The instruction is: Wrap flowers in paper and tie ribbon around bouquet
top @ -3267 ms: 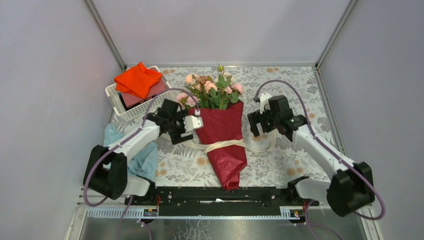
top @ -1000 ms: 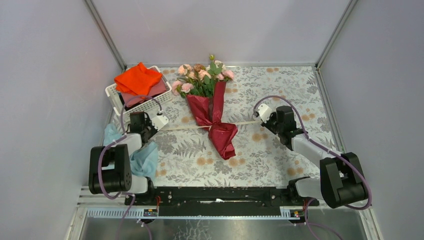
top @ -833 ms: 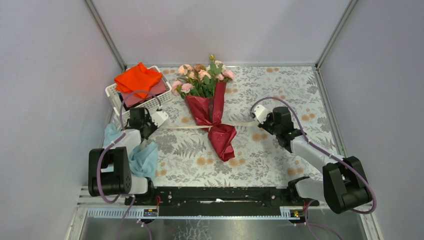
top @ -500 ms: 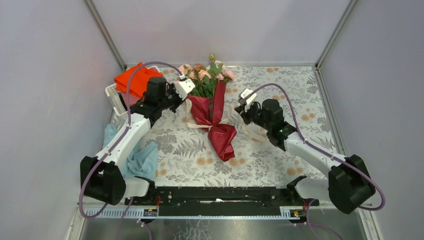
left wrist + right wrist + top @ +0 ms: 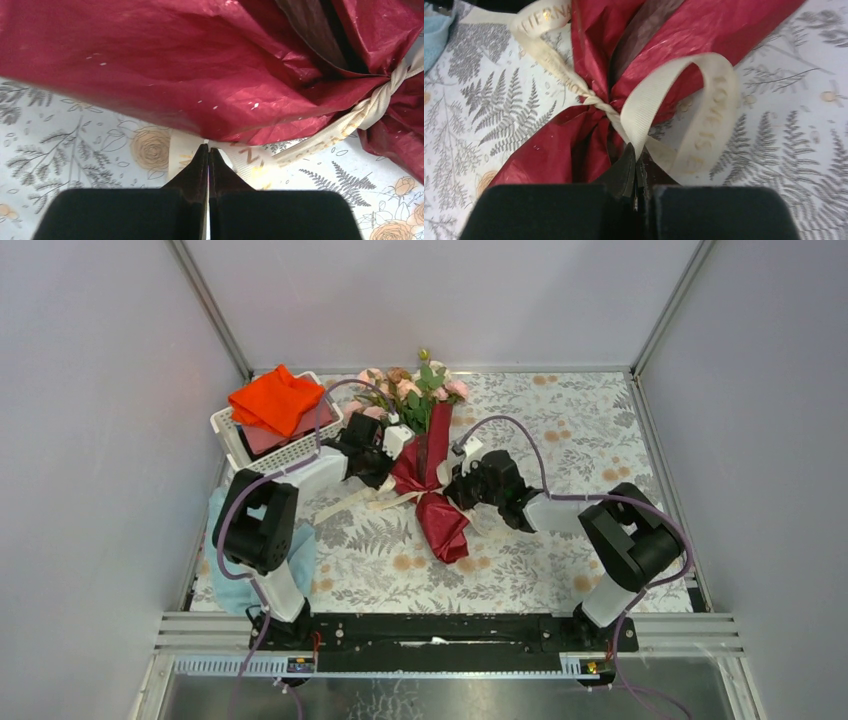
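Left gripper [image 5: 208, 150]: was clamped on the ribbon [image 5: 704, 100].
Right gripper [image 5: 634, 155]: likewise.
Risk: uneven pulling could have loosened the knot [image 5: 596, 102] or torn the paper [image 5: 200, 75].

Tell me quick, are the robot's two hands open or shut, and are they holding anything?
The left gripper is shut, pinching the ribbon.
The right gripper is shut, pinching the ribbon too.
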